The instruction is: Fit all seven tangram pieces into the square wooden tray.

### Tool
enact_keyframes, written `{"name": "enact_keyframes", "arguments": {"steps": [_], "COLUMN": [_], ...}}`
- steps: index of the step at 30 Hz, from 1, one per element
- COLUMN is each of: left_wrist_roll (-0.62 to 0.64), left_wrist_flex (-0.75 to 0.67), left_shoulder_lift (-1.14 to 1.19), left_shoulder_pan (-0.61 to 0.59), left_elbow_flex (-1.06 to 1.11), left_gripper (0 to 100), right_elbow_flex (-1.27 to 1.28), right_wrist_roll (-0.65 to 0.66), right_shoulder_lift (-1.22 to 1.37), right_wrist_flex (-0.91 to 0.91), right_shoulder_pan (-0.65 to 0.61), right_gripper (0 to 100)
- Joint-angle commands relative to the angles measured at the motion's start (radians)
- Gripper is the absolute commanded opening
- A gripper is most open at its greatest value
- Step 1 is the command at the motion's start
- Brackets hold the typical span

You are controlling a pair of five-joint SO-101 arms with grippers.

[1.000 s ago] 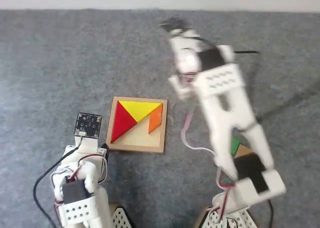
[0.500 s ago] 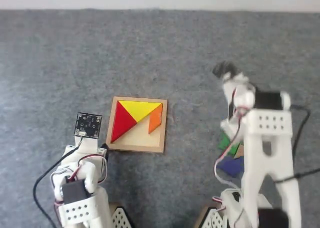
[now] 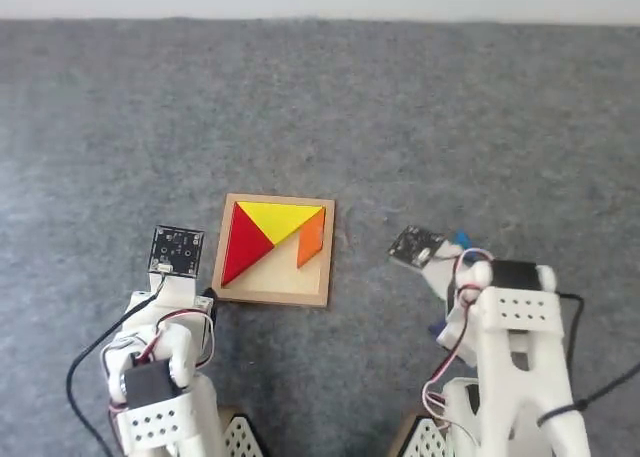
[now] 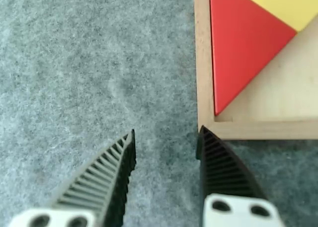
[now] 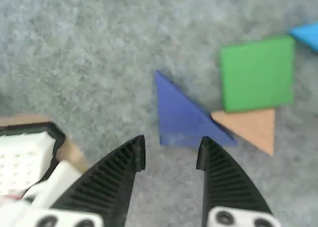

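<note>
Inside tray [image 3: 270, 295]: 3 pieces (red [image 3: 243, 244], yellow [image 3: 280, 219], orange [image 3: 311, 242]) | loose pieces [image 5: 181, 116]: 4

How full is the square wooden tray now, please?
Partly full: red triangle, yellow triangle and orange piece lie in the tray; bare wood remains.

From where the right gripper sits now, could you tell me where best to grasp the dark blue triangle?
Probably from straight above, since the dark blue triangle lies flat: right gripper pinching its free pointed end, away from the corner meeting the tan triangle.
</note>
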Motion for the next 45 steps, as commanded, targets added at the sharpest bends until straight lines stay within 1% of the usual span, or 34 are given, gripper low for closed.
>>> {"name": "enact_keyframes", "arguments": {"steps": [1,7,14,16,18,21,24,26,28,30,32,36,39,42,45], "left_wrist_roll": [-0.006,-0.006,-0.006,-0.006,-0.006,-0.006,-0.006,-0.006,-0.006,-0.006,-0.006,-0.006,-0.006,-0.006,-0.006], "left_wrist_flex": [0.006,0.006,0.006,0.006,0.006,0.006,0.006,0.006,0.006,0.006,0.006,0.006,0.006,0.006,0.006], "left_shoulder_lift": [-0.014,-0.014,-0.014,-0.014,-0.014,-0.014,-0.014,-0.014,-0.014,-0.014,-0.014,-0.014,-0.014,-0.014,-0.014], "left_shoulder_pan": [-0.006,-0.006,-0.006,-0.006,-0.006,-0.006,-0.006,-0.006,-0.006,-0.006,-0.006,-0.006,-0.006,-0.006,-0.006], "left_elbow_flex": [-0.008,-0.008,-0.008,-0.008,-0.008,-0.008,-0.008,-0.008,-0.008,-0.008,-0.008,-0.008,-0.008,-0.008,-0.008], "left_gripper": [20,20,20,20,20,20,20,20,20,20,20,20,20,20,20], "right_elbow_flex": [0.061,0.141,0.149,0.149,0.146,0.140,0.114,0.077,0.029,-0.037,-0.120,-0.230,-0.229,-0.173,-0.078], "right_wrist_roll": [0.018,0.018,0.014,0.002,-0.055,-0.161,-0.295,-0.311,-0.316,-0.322,-0.316,-0.186,-0.118,-0.081,-0.091], "right_shoulder_lift": [-0.030,-0.030,-0.030,-0.030,-0.030,-0.030,-0.019,0.022,0.085,0.133,0.151,0.153,0.162,0.160,0.163], "right_wrist_flex": [-0.119,-0.282,-0.294,-0.294,-0.295,-0.294,-0.292,-0.292,-0.294,-0.266,-0.193,-0.053,0.024,0.047,-0.019], "right_shoulder_pan": [-0.018,0.053,0.053,0.010,-0.056,-0.186,-0.320,-0.360,-0.367,-0.329,-0.229,0.031,0.151,0.191,0.137], "right_gripper": [17.7,18.0,18.0,17.8,17.7,17.8,17.7,17.7,17.7,17.7,17.7,17.9,18.0,18.0,18.0]}}
